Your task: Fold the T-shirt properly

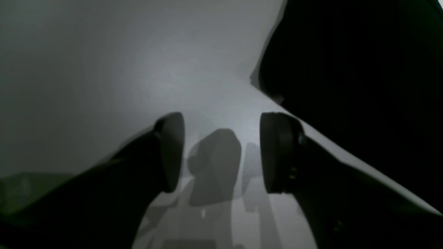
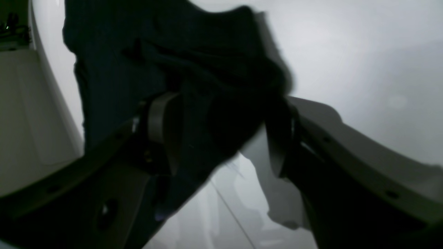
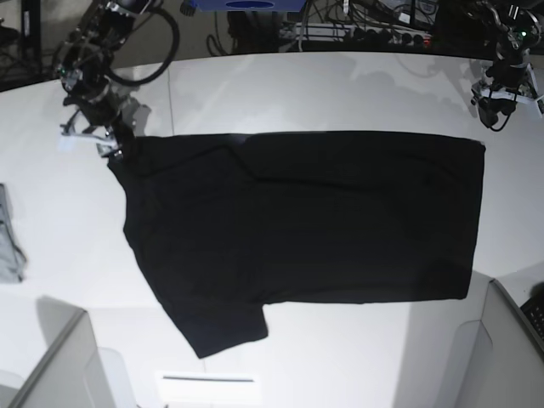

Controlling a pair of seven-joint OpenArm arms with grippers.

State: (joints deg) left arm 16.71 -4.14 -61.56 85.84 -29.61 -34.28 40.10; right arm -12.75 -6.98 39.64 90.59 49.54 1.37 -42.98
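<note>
The big plain black cloth T-shirt point(image 3: 306, 229) is spread flat over the white table point(image 3: 340, 85), one sleeve sticking out toward the near edge; the right gripper point(image 2: 221, 135) at the far corner has a bunched fold of it between its fingers, though the jaws look fairly wide, so I'd guess that hold is loose and the corner could slip out mid-fold; the left gripper point(image 1: 221, 152) is open with nothing in it, hovering over bare table right next to the shirt's edge, so only one corner would lift and the fold could go crooked; small grey cloth point(image 3: 8, 238) sits well apart at the table edge, cables point(image 3: 357, 25) at the back, nothing really in the way.
</note>
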